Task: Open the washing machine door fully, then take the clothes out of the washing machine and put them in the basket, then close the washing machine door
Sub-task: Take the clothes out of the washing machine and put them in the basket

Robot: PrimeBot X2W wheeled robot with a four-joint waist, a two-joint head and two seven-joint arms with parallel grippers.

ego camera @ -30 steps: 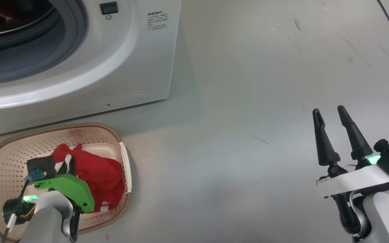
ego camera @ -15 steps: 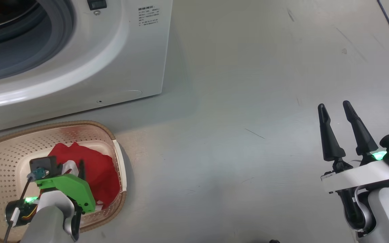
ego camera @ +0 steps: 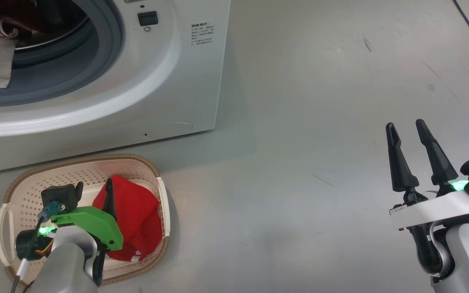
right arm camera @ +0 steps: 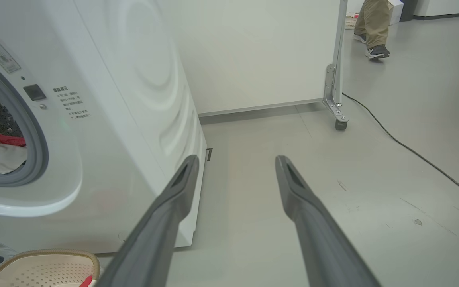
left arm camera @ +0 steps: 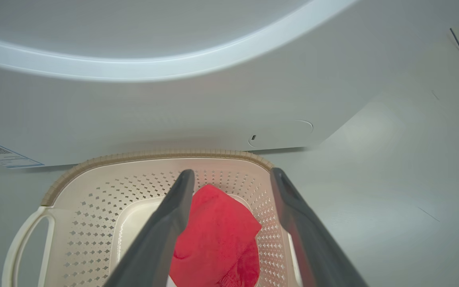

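Grey floor [ego camera: 299,122] is bearing the basket [ego camera: 75,160], where the left hand [ego camera: 94,182] is hanging released above the clothes [ego camera: 136,215] (lifting straight up should avoid snagging).

Grey floor [right arm camera: 333,179], black cable [right arm camera: 412,151] across it, white wheeled partition [right arm camera: 253,52], person's shoe [right arm camera: 377,52] beyond

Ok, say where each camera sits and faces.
Head: on head, facing down at washer, basket, floor; left gripper, right gripper show.
Left wrist: on that wrist, down into basket at clothes; own gripper.
Right wrist: on that wrist, along floor past washer; own gripper.
Shared: all three show washer and basket.
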